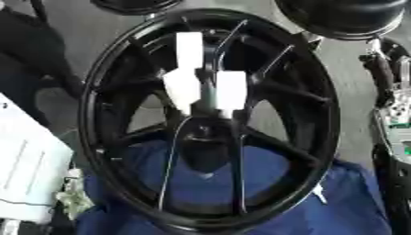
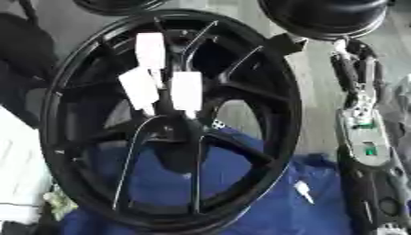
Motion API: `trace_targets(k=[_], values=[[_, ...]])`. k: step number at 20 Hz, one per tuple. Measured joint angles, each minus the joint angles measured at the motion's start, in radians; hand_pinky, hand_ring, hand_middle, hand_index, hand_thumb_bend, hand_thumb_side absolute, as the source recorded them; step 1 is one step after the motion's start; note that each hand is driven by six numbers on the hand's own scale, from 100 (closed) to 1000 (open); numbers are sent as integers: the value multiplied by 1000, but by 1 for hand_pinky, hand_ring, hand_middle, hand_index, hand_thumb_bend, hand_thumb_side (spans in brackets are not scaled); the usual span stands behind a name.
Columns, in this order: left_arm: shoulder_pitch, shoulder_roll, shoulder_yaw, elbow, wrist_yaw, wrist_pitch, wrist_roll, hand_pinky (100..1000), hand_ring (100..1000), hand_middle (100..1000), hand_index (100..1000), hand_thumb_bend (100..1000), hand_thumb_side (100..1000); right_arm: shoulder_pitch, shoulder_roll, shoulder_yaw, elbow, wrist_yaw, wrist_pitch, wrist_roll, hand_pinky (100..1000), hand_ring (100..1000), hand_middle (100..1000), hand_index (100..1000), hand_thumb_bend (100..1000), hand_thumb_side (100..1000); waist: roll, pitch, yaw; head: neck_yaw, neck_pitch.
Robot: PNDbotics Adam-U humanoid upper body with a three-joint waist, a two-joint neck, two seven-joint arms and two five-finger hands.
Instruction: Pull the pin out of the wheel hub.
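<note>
Blue cloth (image 1: 345,202) lies nearest you, soft and creased, under the lower edge of the wheel (image 1: 329,114). The wheel is glossy black, with thin spokes running in to the hub (image 1: 205,135) at mid-view. It looks tilted, its 6 o'clock edge on the cloth.

Three white pieces (image 1: 231,89), flat and rectangular, cluster just above the hub, between 11 and 1 o'clock of it. The pin is probably among them (which one, I cannot tell).

Your right robot hand (image 2: 363,124) seems to be the grey mechanism with green patches at the 3 o'clock edge, well apart from the hub. Whether it is apart or together I cannot tell. No left robot hand shows.

Risks, as I judge them:
- Reaching between the narrow spokes could catch the robot hand on one.
- A sideways pull could rock the wheel, because the cloth may slide.
- Smooth white faces may slip in a pinch.
- Grabbing the wrong white piece would leave the pin in place.
</note>
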Motion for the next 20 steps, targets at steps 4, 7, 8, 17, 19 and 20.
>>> trace_targets(k=[4, 7, 8, 17, 19, 20], values=[[0, 0, 0, 0, 0, 0, 0, 731, 685, 655, 751, 139, 445, 0, 0, 0, 0, 0, 1, 1, 782, 688, 694, 772, 100, 593, 1, 0, 0, 1, 0], [0, 0, 0, 0, 0, 0, 0, 731, 685, 654, 752, 137, 446, 0, 0, 0, 0, 0, 2, 2, 782, 688, 694, 772, 100, 593, 2, 0, 0, 2, 0], [0, 0, 0, 0, 0, 0, 0, 732, 685, 655, 752, 138, 446, 0, 0, 0, 0, 0, 2, 2, 782, 688, 694, 772, 100, 593, 2, 0, 0, 2, 0], [-30, -31, -40, 35, -1, -11, -66, 750, 705, 679, 780, 179, 496, 0, 0, 1, 0, 0, 3, 3, 782, 688, 695, 771, 100, 595, 2, 0, 0, 6, 0], [-44, -47, -58, 55, -3, -18, -104, 754, 711, 685, 786, 193, 508, 0, 0, 4, 0, 0, 3, 3, 782, 688, 695, 771, 100, 595, 2, 0, 0, 9, 0], [-51, -56, -67, 65, -5, -22, -122, 758, 718, 693, 793, 205, 521, 0, 0, 5, 0, 0, 3, 3, 782, 688, 695, 771, 100, 596, 2, 0, -1, 9, 0]])
